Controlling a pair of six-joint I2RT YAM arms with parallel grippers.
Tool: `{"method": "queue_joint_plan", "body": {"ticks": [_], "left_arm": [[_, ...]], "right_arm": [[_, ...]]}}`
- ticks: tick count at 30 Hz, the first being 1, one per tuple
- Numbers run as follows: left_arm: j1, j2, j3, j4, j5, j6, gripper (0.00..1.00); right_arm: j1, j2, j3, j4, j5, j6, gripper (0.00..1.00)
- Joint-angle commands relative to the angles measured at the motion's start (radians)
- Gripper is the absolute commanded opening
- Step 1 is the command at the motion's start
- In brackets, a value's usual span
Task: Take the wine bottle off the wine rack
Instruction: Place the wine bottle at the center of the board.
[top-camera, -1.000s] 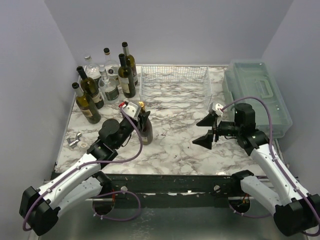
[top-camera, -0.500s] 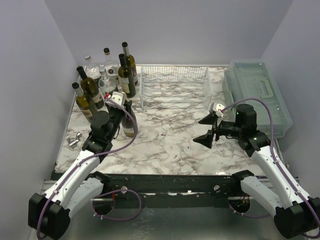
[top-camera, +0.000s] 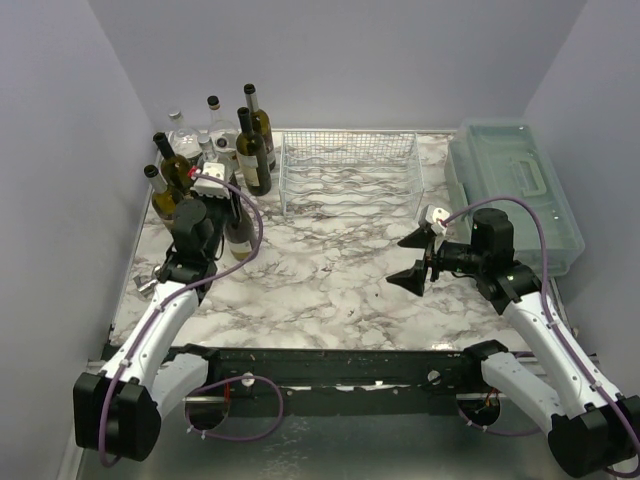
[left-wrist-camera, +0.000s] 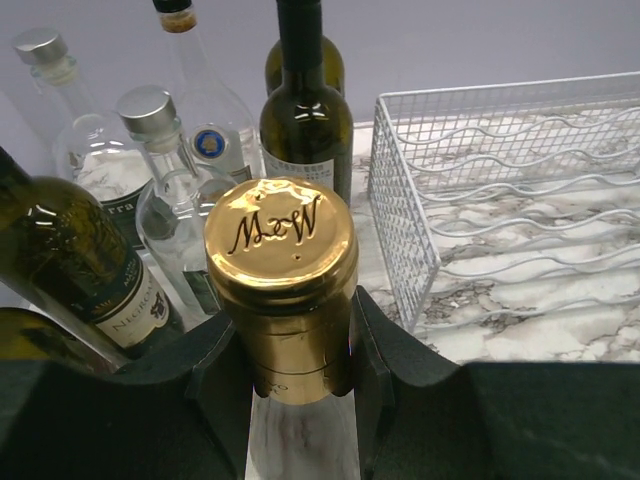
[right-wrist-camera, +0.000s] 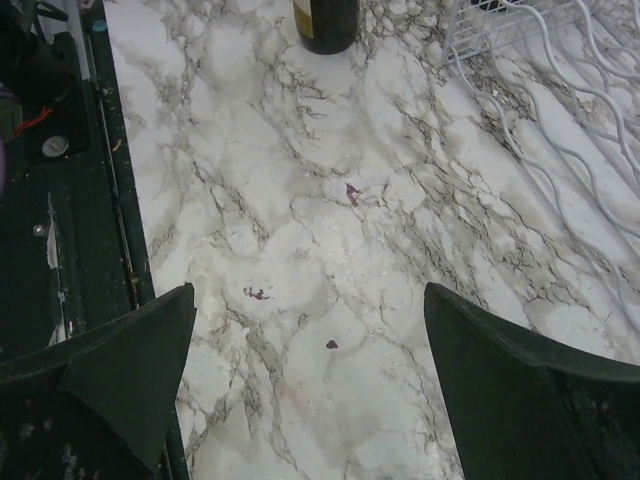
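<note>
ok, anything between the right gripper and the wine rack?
Nothing: just bare marble tabletop between right gripper and wine rack, clear in the top view.

Glossy gold foil on wine bottle (left-wrist-camera: 283, 270) — white wire wine rack (left-wrist-camera: 405, 220).

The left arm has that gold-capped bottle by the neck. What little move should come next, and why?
Probably carry the gold-capped bottle a little further back and left, then let go. The left gripper is shut on its neck, the rack stands empty, and the bottle is upright just in front of the other bottles at the back left. Whether its base touches the table, I cannot tell.
</note>
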Motion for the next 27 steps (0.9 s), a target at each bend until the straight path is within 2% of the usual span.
{"method": "queue_joint_plan", "body": {"ticks": [1, 27], "left_arm": [[0.052, 0.012, 0.131, 0.209, 0.038, 0.007, 0.0], [0.199, 0.185, 0.279, 0.21, 0.071, -0.002, 0.0]], "right_arm": [[-0.007, -0.014, -0.015, -0.002, 0.021, -0.018, 0.99], [-0.007, -0.007, -0.019, -0.004, 0.035, -0.03, 0.99]]}}
